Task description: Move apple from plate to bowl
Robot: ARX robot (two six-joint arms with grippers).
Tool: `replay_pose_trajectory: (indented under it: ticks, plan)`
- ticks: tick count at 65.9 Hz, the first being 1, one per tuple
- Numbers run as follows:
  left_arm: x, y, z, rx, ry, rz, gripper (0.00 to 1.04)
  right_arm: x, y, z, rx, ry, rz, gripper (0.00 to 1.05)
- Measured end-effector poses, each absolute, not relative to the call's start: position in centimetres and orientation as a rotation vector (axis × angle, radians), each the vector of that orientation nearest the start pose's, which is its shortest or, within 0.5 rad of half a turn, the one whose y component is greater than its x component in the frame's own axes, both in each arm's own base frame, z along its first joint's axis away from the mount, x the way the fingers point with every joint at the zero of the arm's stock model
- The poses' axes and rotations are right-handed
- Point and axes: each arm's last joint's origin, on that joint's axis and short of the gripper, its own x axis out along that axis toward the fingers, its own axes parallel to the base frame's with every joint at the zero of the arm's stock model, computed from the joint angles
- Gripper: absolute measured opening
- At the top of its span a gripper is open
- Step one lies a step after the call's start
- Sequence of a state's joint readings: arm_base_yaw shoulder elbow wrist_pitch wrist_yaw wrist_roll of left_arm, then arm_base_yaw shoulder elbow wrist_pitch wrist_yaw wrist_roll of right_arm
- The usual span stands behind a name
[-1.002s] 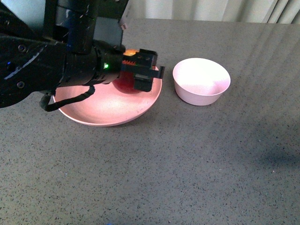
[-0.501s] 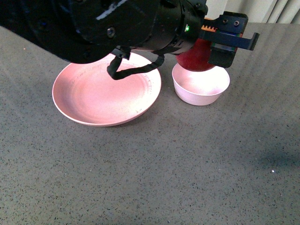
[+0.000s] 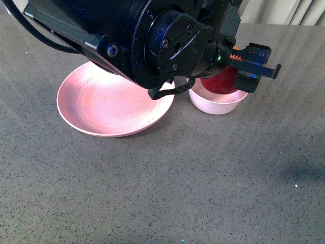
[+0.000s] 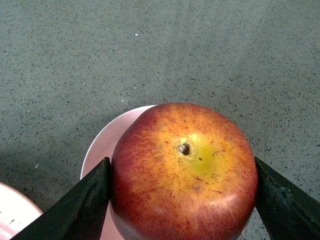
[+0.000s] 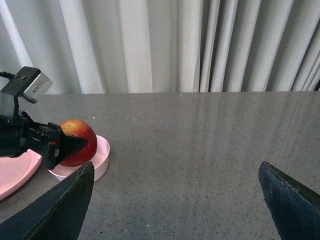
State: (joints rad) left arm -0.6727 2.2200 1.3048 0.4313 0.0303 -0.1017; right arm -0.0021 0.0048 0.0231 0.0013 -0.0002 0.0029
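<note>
The dark-red apple (image 3: 221,81) with a yellow patch round its stem dimple (image 4: 184,170) is held in my left gripper (image 3: 238,71), which is shut on it. The apple hangs low inside the small pale bowl (image 3: 217,104); the left wrist view shows the bowl's rim (image 4: 102,150) under it. The right wrist view shows the apple (image 5: 78,142) in the bowl (image 5: 101,156), between my left gripper's fingers (image 5: 62,146). The wide pink plate (image 3: 109,104) lies left of the bowl with nothing on it. My right gripper (image 5: 175,200) is open over bare table, off to the bowl's side.
My left arm (image 3: 152,40) reaches across above the plate and hides its far rim. The grey speckled table (image 3: 203,178) stretches in front. Pale curtains (image 5: 175,45) hang behind the table's far edge.
My left gripper carried the apple from the plate to the right, over the bowl, and has now lowered it into the bowl. The plate is left bare.
</note>
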Motion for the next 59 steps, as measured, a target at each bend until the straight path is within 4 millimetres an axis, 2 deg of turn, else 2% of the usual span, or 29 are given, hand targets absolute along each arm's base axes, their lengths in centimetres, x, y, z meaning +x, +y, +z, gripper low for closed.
replay_pose_trajectory:
  ticks: [1, 6, 9, 23, 33, 41, 50, 55, 59]
  plan:
    - [36.1, -28.9, 11.1, 0.06, 0.503, -0.666, 0.72, 9.7, 0.0, 17.1, 0.003, -0.02, -0.002, 0.96]
    - [36.3, -29.1, 10.8, 0.056, 0.506, -0.667, 0.85, 9.7, 0.0, 17.1, 0.003, -0.02, -0.002, 0.96]
    - [36.4, -29.2, 10.6, 0.049, 0.507, -0.669, 0.97, 9.7, 0.0, 17.1, 0.003, -0.02, -0.002, 0.96]
    - [36.5, -29.1, 10.7, 0.017, 0.5, -0.68, 0.96, 9.7, 0.0, 17.1, 0.003, -0.02, -0.002, 0.96]
    - [36.2, -27.7, 11.3, -0.015, 0.469, -0.683, 0.96, 9.7, 0.0, 17.1, 0.003, -0.02, -0.002, 0.96]
    - [35.7, -24.8, 13.9, -0.103, 0.38, -0.681, 0.96, 9.7, 0.0, 17.1, 0.002, -0.02, -0.002, 0.96]
    - [34.0, -18.7, 18.2, -0.258, 0.226, -0.675, 0.96, 9.7, 0.0, 17.1, 0.003, -0.02, -0.002, 0.96]
    - [32.7, -15.3, 18.5, -0.34, 0.219, -0.667, 0.96, 9.7, 0.0, 17.1, 0.003, -0.02, -0.002, 0.96]
    - [31.2, -12.2, 17.1, -0.386, 0.278, -0.649, 0.96, 9.7, 0.0, 17.1, 0.003, -0.02, -0.002, 0.96]
